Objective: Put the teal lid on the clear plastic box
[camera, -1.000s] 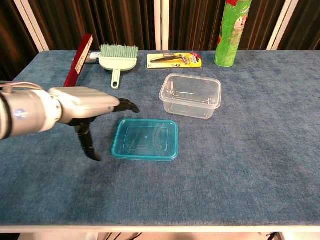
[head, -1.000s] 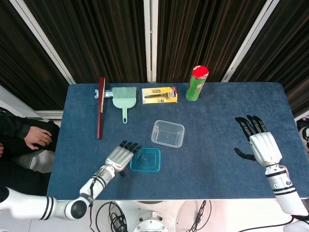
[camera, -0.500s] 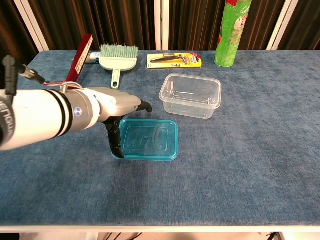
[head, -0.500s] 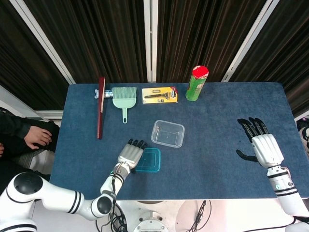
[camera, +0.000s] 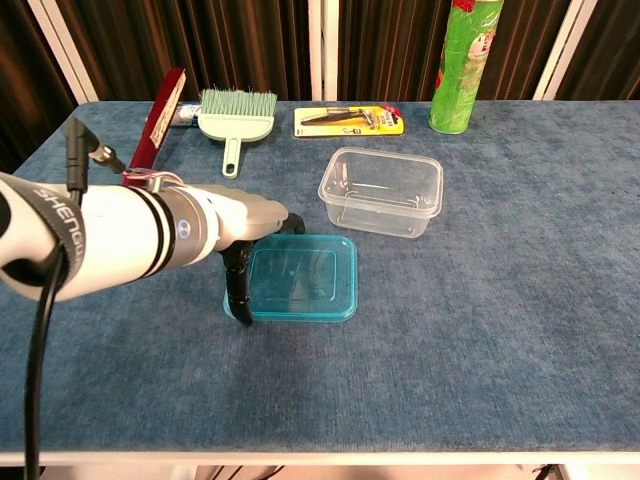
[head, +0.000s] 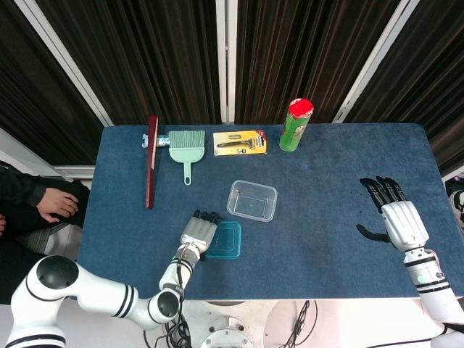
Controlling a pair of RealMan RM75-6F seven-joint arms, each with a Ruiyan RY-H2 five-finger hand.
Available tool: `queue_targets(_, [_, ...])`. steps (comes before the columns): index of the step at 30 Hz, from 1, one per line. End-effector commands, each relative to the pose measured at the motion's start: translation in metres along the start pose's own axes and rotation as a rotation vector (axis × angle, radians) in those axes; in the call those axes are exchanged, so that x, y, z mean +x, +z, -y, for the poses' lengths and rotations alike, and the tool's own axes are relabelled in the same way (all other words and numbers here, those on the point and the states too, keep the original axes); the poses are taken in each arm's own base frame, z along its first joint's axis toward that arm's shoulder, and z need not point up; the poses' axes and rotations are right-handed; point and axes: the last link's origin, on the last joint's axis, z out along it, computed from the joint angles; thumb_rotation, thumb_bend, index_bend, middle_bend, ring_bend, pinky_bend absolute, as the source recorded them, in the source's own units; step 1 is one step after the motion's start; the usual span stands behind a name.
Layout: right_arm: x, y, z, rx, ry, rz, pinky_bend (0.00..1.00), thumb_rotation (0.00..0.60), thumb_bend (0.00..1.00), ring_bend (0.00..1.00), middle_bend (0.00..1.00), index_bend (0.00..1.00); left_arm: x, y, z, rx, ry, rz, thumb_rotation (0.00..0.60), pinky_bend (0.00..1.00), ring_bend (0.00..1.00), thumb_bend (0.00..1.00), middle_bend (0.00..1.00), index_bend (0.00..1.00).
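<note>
Matt, napped blue cloth covers the table (camera: 520, 300); glossy translucent teal lid (camera: 297, 279); clear smooth plastic box (camera: 381, 190); left hand (camera: 235, 225) in satin-grey shell.

I am working in what looks like a robot lab or test room, judging by the blue-cloth table (head: 326, 181) set before dark pleated curtains (head: 297, 51) with white frame bars, loose cables (head: 174, 326) under its front edge, and a seated onlooker (head: 32, 206) beside it.
</note>
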Motion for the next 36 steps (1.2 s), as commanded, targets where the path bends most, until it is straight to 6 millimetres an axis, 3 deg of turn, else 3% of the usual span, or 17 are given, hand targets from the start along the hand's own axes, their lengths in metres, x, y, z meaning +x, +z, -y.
queue_targets(1, [0.000, 0.000, 0.000, 0.001, 0.002, 0.000, 0.00, 0.600, 0.12, 0.00, 0.09, 0.00, -0.001, 0.000, -0.002, -0.004, 0.003, 0.004, 0.600, 0.00, 0.00, 0.00, 0.00, 0.05])
queue_targets(5, [0.000, -0.001, -0.002, 0.000, 0.007, 0.000, 0.00, 0.600, 0.12, 0.00, 0.09, 0.00, -0.003, 0.002, -0.005, -0.007, 0.005, 0.020, 0.600, 0.00, 0.00, 0.00, 0.00, 0.06])
queue_targets(11, [0.000, -0.004, -0.004, -0.005, 0.013, -0.011, 0.00, 0.600, 0.12, 0.00, 0.09, 0.00, -0.003, 0.000, -0.005, -0.022, 0.011, 0.000, 0.600, 0.00, 0.00, 0.02, 0.08, 0.16])
queue_targets(20, [0.001, -0.008, -0.005, -0.012, 0.015, -0.014, 0.00, 0.600, 0.12, 0.00, 0.09, 0.00, 0.001, -0.012, 0.002, -0.050, 0.045, 0.007, 0.600, 0.05, 0.05, 0.15, 0.15, 0.21])
queue_targets(31, [0.005, -0.011, -0.003, -0.007, 0.012, -0.035, 0.00, 0.600, 0.11, 0.00, 0.09, 0.00, 0.031, -0.050, 0.032, -0.083, 0.057, -0.090, 0.600, 0.06, 0.05, 0.16, 0.16, 0.21])
queue_targets(36, [0.008, -0.014, -0.003, -0.012, 0.003, -0.044, 0.00, 0.600, 0.11, 0.00, 0.09, 0.00, 0.056, -0.060, 0.042, -0.115, 0.036, -0.138, 0.600, 0.07, 0.05, 0.15, 0.16, 0.21])
